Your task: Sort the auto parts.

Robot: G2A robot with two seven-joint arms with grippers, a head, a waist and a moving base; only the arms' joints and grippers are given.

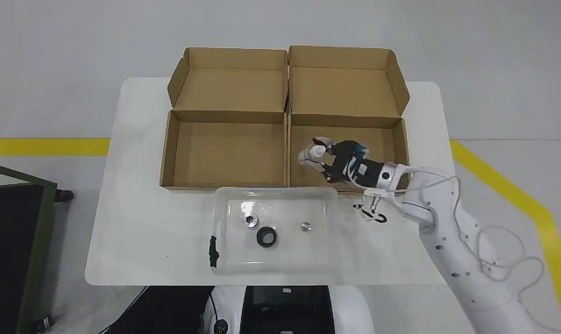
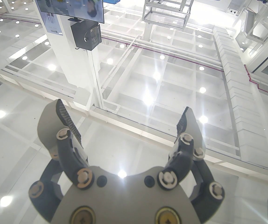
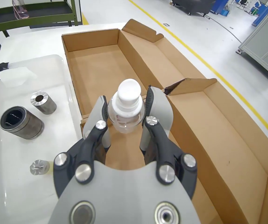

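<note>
My right gripper (image 3: 126, 114) is shut on a small clear bottle with a white cap (image 3: 127, 103), held above the right cardboard box (image 3: 218, 127). From above, that gripper (image 1: 317, 156) and the bottle (image 1: 316, 150) hang over this box's left part, about midway between front and back. The left cardboard box (image 1: 223, 154) stands beside it. In the clear plastic tray (image 1: 230, 246) lie a large dark bearing sleeve (image 3: 22, 122), a smaller steel cylinder (image 3: 43, 102) and a small silver part (image 3: 39, 166). My left gripper (image 2: 124, 120) is open and holds nothing, with a ceiling beyond it.
Both boxes have their lids folded back toward the far table edge. A black object (image 1: 213, 249) sits at the tray's left rim. A green shelf cart (image 3: 31, 12) with a pink bottle stands beyond the table. A yellow floor line (image 1: 53, 146) runs past the table.
</note>
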